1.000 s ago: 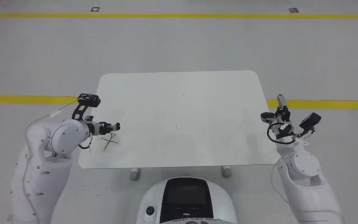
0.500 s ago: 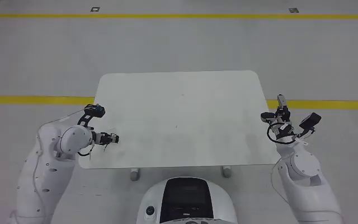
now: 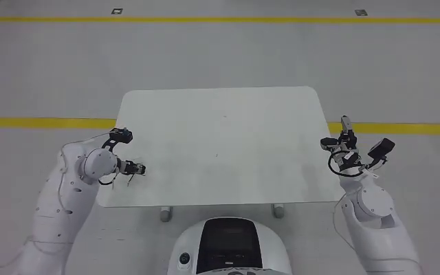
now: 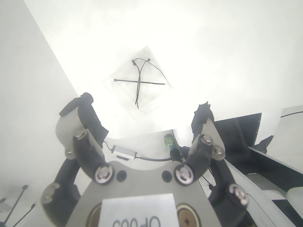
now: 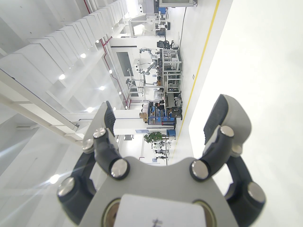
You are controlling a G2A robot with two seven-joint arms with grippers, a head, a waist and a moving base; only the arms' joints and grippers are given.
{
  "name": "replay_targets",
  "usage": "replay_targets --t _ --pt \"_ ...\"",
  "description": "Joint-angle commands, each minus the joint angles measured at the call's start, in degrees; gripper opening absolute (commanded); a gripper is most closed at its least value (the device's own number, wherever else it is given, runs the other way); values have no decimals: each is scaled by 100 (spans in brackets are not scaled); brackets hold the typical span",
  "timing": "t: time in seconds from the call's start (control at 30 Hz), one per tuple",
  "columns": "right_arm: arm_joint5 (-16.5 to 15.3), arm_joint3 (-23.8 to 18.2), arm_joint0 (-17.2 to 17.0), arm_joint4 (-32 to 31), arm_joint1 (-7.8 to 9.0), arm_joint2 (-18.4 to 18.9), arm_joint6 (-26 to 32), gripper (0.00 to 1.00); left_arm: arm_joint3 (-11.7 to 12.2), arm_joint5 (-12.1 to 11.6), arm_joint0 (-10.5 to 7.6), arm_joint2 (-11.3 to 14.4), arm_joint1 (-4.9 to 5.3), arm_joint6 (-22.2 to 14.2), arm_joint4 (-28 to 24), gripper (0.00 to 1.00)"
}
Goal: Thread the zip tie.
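Four thin black zip ties (image 4: 142, 81) lie crossed over one another on a clear square sheet on the white table (image 3: 220, 137), close to its front left corner. My left gripper (image 4: 142, 106) hangs above them, open, with nothing between its black-taped fingers (image 4: 82, 105). From above, the left gripper (image 3: 136, 168) covers the spot where the ties lie. My right gripper (image 5: 163, 109) is open and empty, held in the air just past the table's right edge, and appears as the right gripper (image 3: 340, 143) from above.
The table's left edge and rounded front corner run close to the zip ties. A few dark rods with round ends lie off the table, below its left edge. A yellow floor line (image 3: 220, 19) runs behind the table.
My left gripper has shifted toward the table's front edge and now sits over the zip ties, which were in plain sight from above a second ago. The right arm has not moved.
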Motion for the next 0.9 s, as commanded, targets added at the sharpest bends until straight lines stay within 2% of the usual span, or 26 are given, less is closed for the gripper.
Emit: replay_targets --t 0.0,0.2,0.3,0.33,0.43,0.7,0.8,0.87 --pt "0 0 0 0 0 0 0 100 3 77 -41 26 -2 60 68 100" --pt "0 0 0 0 0 0 0 100 3 77 -41 26 -2 60 68 100" --pt "0 0 0 0 0 0 0 100 45 -48 -31 113 -6 3 -30 100" --pt "0 0 0 0 0 0 0 100 88 -117 -59 129 -3 -130 -149 100" --pt "0 0 0 0 0 0 0 100 153 -97 -150 153 8 -344 -238 100" --pt "0 0 0 0 0 0 0 100 144 -56 -188 162 10 -326 -203 100" --pt "0 0 0 0 0 0 0 100 246 -138 -162 136 8 -225 -488 100" --pt "0 0 0 0 0 0 0 100 243 -167 -172 130 16 -190 -461 100"
